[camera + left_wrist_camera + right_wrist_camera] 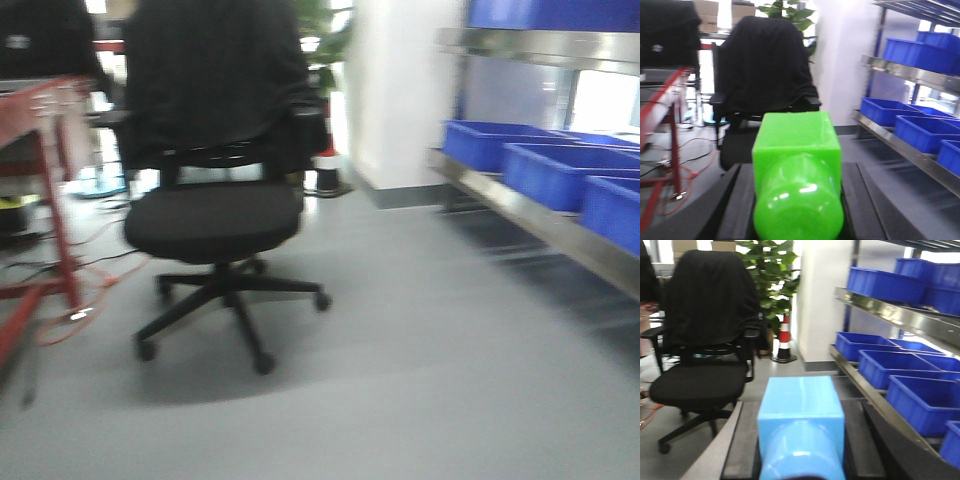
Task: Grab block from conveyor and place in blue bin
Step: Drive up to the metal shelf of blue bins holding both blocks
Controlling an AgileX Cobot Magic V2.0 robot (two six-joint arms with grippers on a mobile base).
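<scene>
My left gripper [797, 202] is shut on a bright green block [797, 165], held between its dark fingers [737, 205] in the left wrist view. My right gripper [801, 442] is shut on a light blue block [801, 405] in the right wrist view. Both blocks are held in the air above the grey floor. The conveyor's red frame [45, 115] stands at the far left, and also shows in the left wrist view [667, 95]; its belt surface hardly shows. Several blue bins [560, 170] sit on a metal shelf at the right, also in the wrist views [920, 132] [892, 367]. Neither gripper shows in the front view.
A black office chair [215, 215] draped with a dark jacket stands ahead on the grey floor. Orange cables [85, 300] lie by the red legs. A white pillar [400, 90], a traffic cone [784, 337] and a plant [770, 270] are behind. The shelf rail [540, 215] runs along the right.
</scene>
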